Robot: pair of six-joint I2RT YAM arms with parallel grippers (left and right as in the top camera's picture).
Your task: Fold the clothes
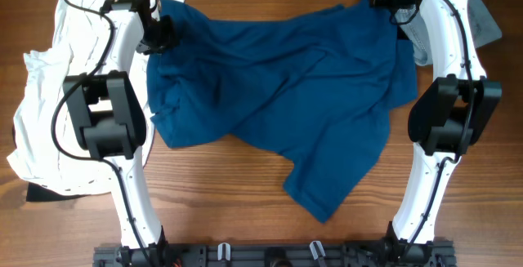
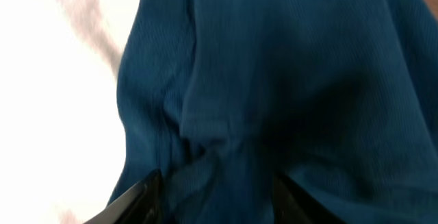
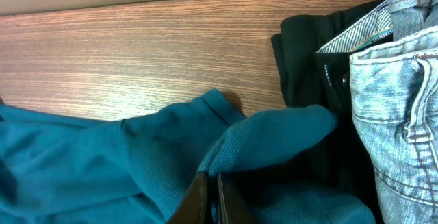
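Observation:
A large dark-blue T-shirt [image 1: 286, 79] lies crumpled across the middle of the wooden table. My left gripper [image 1: 161, 34] is at its far left corner. In the left wrist view its fingers [image 2: 219, 196] stand part open, with the blue cloth [image 2: 287, 80] bunched between them. My right gripper [image 1: 384, 2] is at the shirt's far right corner. In the right wrist view its fingers [image 3: 209, 190] are shut on a fold of the blue cloth [image 3: 102, 162]. A white shirt [image 1: 57, 95] lies heaped at the left, under the left arm, and also shows in the left wrist view [image 2: 55, 101].
Light-blue jeans [image 3: 397, 114] lie at the far right corner, also seen overhead [image 1: 482, 22], with a dark garment [image 3: 308, 66] beside them, close to my right gripper. A black cloth [image 1: 41, 193] peeks from under the white shirt. Bare wood [image 1: 229, 185] shows at the front.

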